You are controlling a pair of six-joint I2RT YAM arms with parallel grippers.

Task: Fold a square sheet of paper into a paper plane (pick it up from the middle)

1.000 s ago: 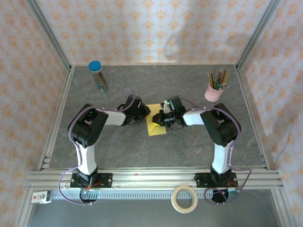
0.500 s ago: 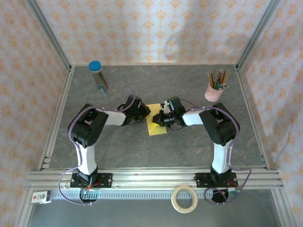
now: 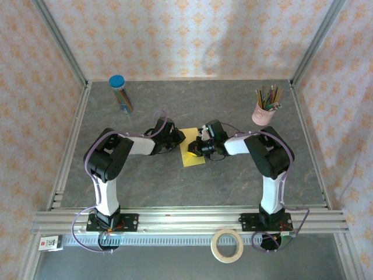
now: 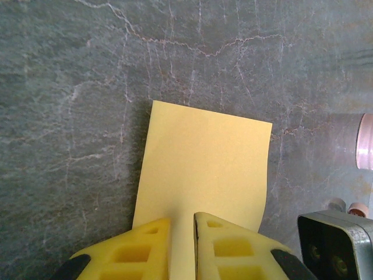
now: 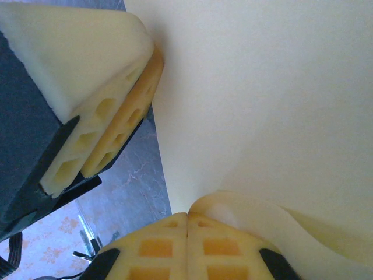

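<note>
Hardly anything has shifted in a second; my right arm crept a touch left.
One square sheet of paper (image 3: 193, 156), mid-table between my two grippers: light, limp, creases easily, so I pinch near edges. My right gripper (image 5: 186, 224) is clamped on a raised fold. My left gripper (image 4: 182, 224) is nearly closed at the sheet's edge, and I cannot tell whether it grips.

Top external: high above and behind arm bases, looks down and forward, far; takes in whole grey marbled table (image 3: 233, 175).
Left wrist: low, looks down past left fingers (image 4: 140, 251), near table.
Right wrist: very near, looks along right fingers (image 5: 157, 248); left fingers at upper left.
All three share thin yellow square paper sheet (image 3: 191, 158) at table middle.
</note>
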